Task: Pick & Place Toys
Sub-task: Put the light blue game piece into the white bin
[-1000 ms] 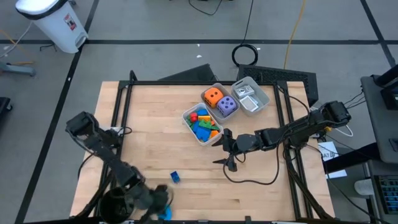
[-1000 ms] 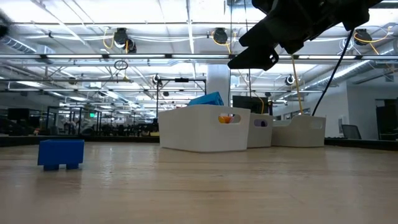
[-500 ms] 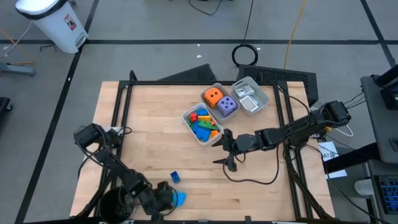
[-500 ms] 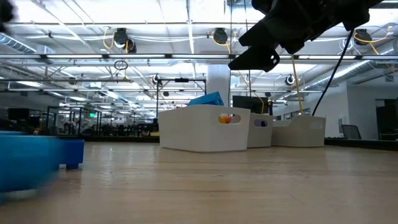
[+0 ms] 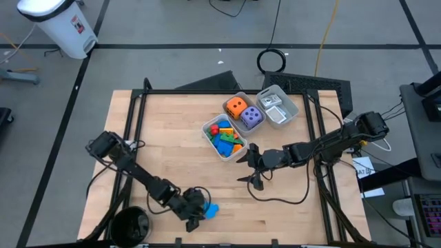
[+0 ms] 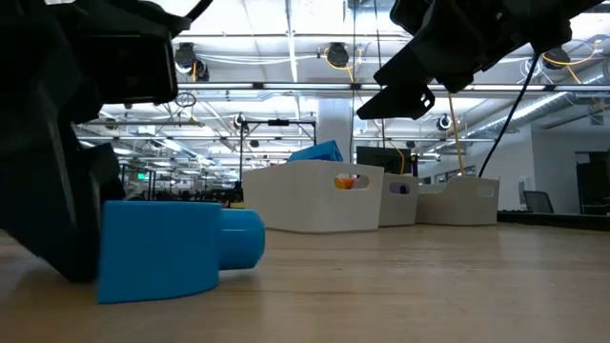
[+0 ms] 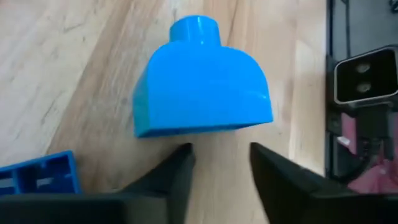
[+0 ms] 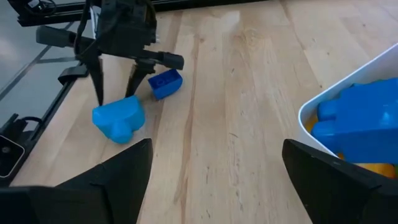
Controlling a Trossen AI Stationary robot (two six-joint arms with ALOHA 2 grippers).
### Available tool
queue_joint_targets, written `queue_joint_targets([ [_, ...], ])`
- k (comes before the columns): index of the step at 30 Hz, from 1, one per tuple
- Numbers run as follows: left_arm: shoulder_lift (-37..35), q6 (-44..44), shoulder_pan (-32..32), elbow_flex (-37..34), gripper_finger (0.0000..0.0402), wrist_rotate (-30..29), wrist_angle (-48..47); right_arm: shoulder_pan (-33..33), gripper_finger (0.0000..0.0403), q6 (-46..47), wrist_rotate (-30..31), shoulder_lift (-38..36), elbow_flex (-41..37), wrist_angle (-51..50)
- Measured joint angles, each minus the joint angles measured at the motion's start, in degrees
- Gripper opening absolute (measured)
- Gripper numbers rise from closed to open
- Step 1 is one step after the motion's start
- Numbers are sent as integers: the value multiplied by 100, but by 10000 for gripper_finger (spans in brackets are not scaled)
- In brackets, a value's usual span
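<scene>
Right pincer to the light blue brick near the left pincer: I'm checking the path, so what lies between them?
Only bare wood lies between the right pincer and the light blue brick, in the high and right wrist views.

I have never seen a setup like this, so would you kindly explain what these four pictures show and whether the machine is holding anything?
Two dark robot arms work at a wooden table. One picture looks down from above, one looks level across the tabletop, and two come from cameras on the arms' wrists.

The left gripper stands over a light blue rounded plastic brick lying on the wood, fingers apart, so nothing is gripped. A small dark blue brick lies beside it.

The right gripper hangs open and empty near a white tray of mixed bricks. Behind it, a second tray holds an orange dotted die and a purple dotted die.
</scene>
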Motion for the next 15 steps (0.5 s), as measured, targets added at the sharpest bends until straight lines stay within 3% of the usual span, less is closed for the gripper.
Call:
queue_joint_targets([
  [4,-4,70,132,3,239,109,26,0,329,0,0,0,0,46],
  [8,-7,629,277,1,295,487,283,0,329,0,-2,0,0,44],
  [12,-131,856,465,-12,324,1450,326,0,329,0,-2,0,0,44],
  [15,-440,813,417,-23,327,1331,-101,0,329,0,0,0,0,60],
])
